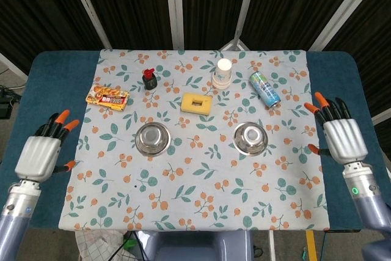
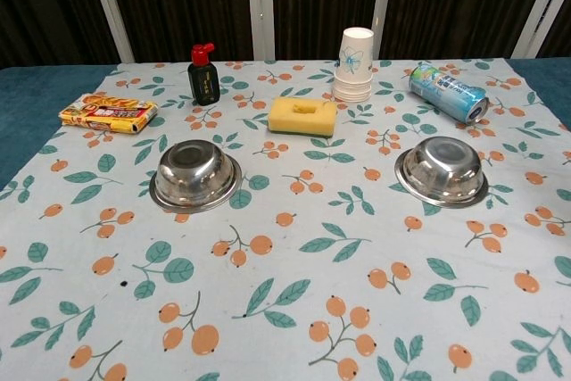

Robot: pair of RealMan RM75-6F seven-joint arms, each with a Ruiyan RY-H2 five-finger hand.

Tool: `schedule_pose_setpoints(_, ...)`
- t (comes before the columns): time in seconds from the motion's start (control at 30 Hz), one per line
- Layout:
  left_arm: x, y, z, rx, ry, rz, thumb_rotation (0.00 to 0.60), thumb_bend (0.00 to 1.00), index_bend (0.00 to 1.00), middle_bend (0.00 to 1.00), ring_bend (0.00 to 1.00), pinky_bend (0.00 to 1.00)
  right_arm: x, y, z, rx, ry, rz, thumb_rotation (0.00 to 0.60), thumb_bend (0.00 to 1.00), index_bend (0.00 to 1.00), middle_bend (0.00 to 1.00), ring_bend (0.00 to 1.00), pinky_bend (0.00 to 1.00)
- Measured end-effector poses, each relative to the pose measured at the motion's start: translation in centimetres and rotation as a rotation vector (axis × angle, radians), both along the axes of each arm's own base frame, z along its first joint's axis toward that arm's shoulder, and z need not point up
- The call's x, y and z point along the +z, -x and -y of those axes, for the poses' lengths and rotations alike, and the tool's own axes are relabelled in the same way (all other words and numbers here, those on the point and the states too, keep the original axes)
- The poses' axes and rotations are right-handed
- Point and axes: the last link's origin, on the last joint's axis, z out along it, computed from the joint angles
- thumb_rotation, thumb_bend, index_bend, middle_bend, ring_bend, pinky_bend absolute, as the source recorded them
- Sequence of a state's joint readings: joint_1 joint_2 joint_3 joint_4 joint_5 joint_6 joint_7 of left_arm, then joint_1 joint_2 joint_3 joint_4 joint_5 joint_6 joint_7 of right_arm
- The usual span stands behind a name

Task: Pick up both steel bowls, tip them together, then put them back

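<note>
left arm (image 1: 12, 212) cut off below, right arm (image 1: 372, 206) likewise

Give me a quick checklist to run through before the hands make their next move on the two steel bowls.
1. Left hand empty, fingers apart: ok.
2. Right hand empty, fingers apart: ok.
3. Left steel bowl sits upside down on the cloth, untouched: ok.
4. Right steel bowl also upside down, untouched: ok.
5. Nothing touching either bowl; sponge and can lie apart: ok.
6. Hands positioned over the bowls: not ok, both are out at the table's sides.
</note>
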State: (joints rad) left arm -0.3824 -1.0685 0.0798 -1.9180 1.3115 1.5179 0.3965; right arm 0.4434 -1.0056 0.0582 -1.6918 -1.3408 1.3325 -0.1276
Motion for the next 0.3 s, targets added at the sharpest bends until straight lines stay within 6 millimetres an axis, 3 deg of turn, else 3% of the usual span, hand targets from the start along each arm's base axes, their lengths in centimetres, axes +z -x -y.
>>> schedule_pose_setpoints(0.1, 0.5, 2.1, 2.9, 0.008, -0.009, -0.004, 0.6, 0.07, 0.19, 0.0, 0.0, 0.2, 0.1, 0.3, -2.6, 0.008, -0.014, -0.027, 0.6, 0.06, 0.21, 0.04, 0.11, 0.04)
schedule_pose_setpoints(0.3, 0.9, 4.4, 6.9, -0.016, -0.033, 0.018, 0.6, 0.07, 0.19, 0.0, 0.0, 0.2, 0.7, 0.8, -7.6, 0.019, 0.005, -0.056, 0.6, 0.06, 0.21, 0.04, 0.11, 0.04)
